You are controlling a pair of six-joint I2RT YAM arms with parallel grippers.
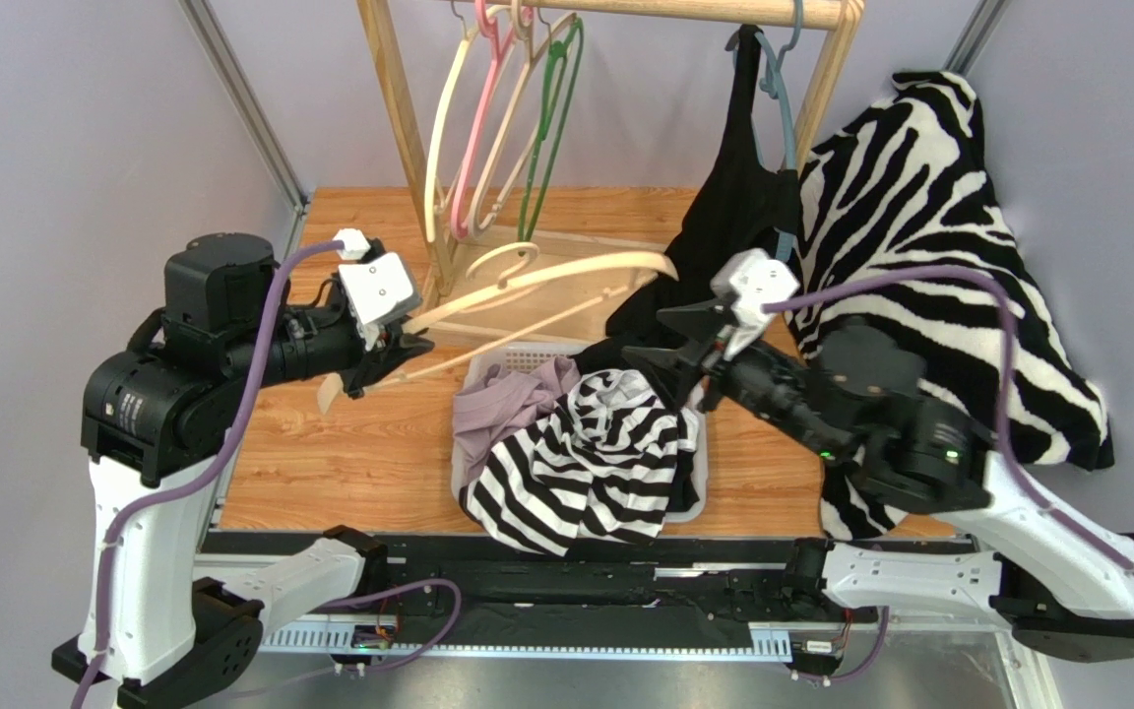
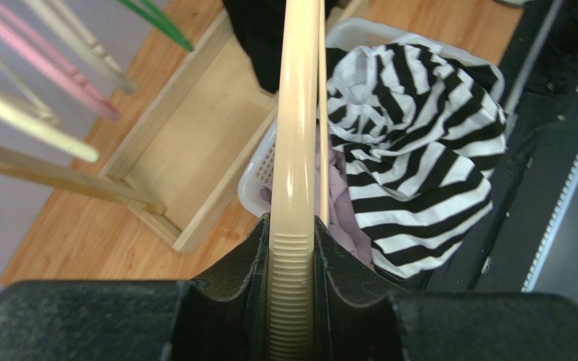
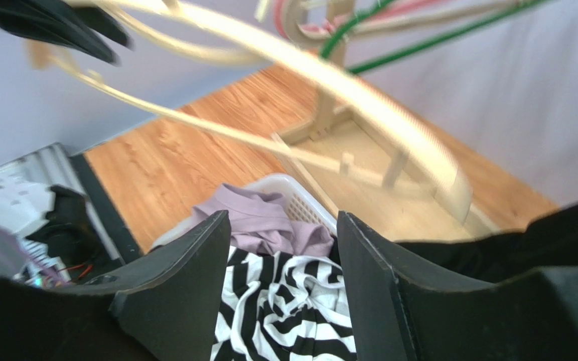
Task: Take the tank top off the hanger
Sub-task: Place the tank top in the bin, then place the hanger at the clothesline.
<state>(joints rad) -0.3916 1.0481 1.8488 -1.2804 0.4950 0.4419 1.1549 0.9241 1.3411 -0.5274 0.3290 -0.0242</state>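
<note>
The cream plastic hanger (image 1: 558, 284) is bare and held level above the table. My left gripper (image 1: 396, 347) is shut on its ribbed end, which shows between the pads in the left wrist view (image 2: 293, 248). The black-and-white striped tank top (image 1: 588, 458) lies crumpled in the white basket (image 1: 529, 355), on a lilac garment (image 1: 507, 399). My right gripper (image 1: 657, 343) is open and empty above the basket. In the right wrist view (image 3: 283, 248) the striped top (image 3: 284, 308) shows between its fingers, and the hanger (image 3: 345, 83) passes above.
A wooden clothes rack (image 1: 410, 133) stands behind with several empty coloured hangers (image 1: 507, 118). A black garment (image 1: 736, 192) hangs from a teal hanger. A zebra-print garment (image 1: 943, 251) is draped at the right, behind my right arm.
</note>
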